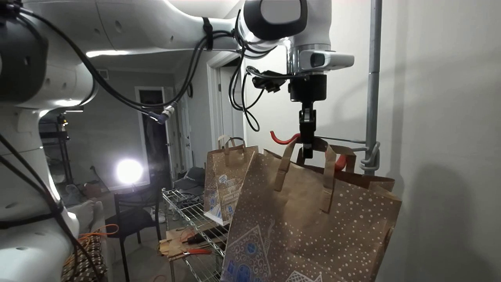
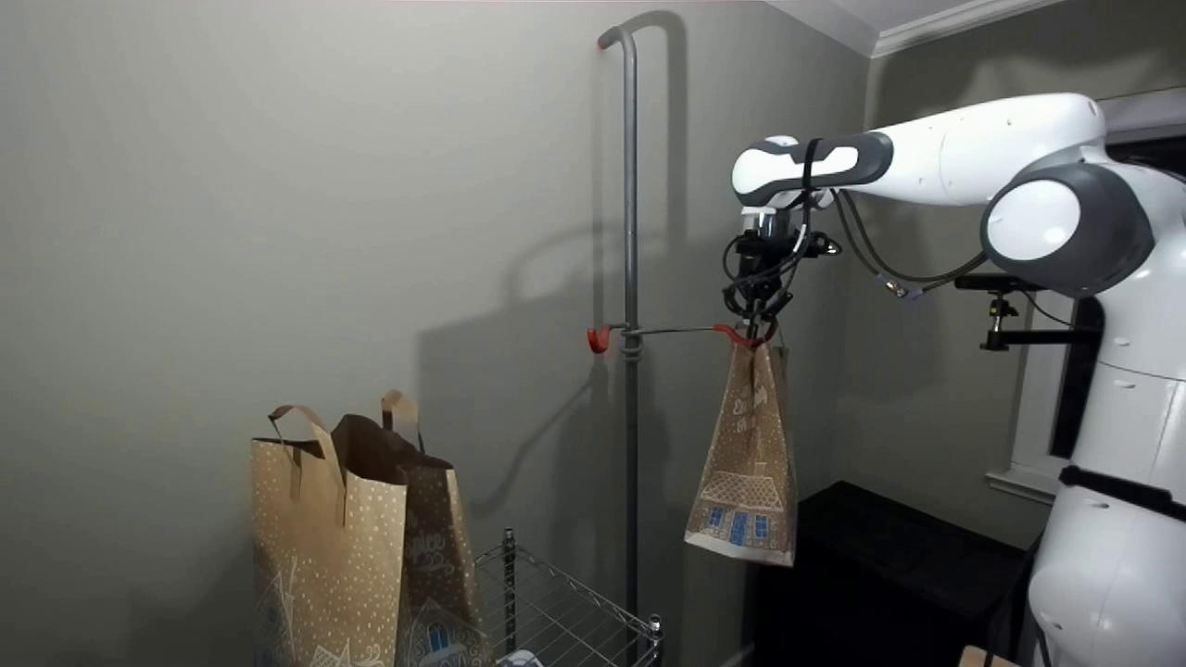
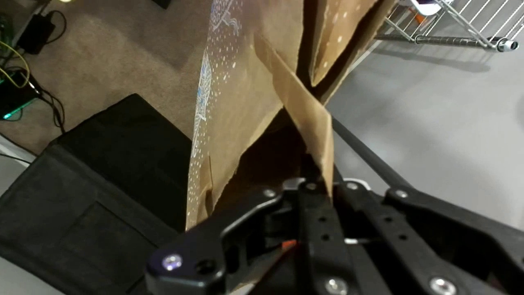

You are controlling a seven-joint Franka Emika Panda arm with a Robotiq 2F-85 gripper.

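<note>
In an exterior view, the brown paper bag [image 1: 313, 231] is hanging at a slant under the gripper [image 1: 308, 152], and its bottom is getting cut off. It is also hiding part of the second bag [image 1: 227, 186] behind it. The paper handle [image 3: 307, 112], the black fingers [image 3: 323, 229] and the red hook [image 1: 281, 141] are crowding together, so I am not able to tell whether the hook is carrying any of the weight.

The robot arm [image 2: 964, 153] is stretching out almost level from its tall white lower part, whose foot is getting cut off in both exterior views. Its wrist is bending down, so the gripper is pointing at the floor. The fingers are closing tight on the handle; in the wrist view the paper strip is going right in between them. The red hook is sticking out from the gray pole [image 2: 631, 204], near the top of the hanging bag.

The second bag is standing by the wire rack [image 3: 450, 41], well apart from the gripper. White letters [image 2: 428, 550] on its side are spelling what looks like "spice", but the start is hard to see. On the hanging bag, curly white letters [image 2: 750, 408] are sitting above a drawn house [image 2: 739, 519] with blue windows; they are looking too blurry to read.
</note>
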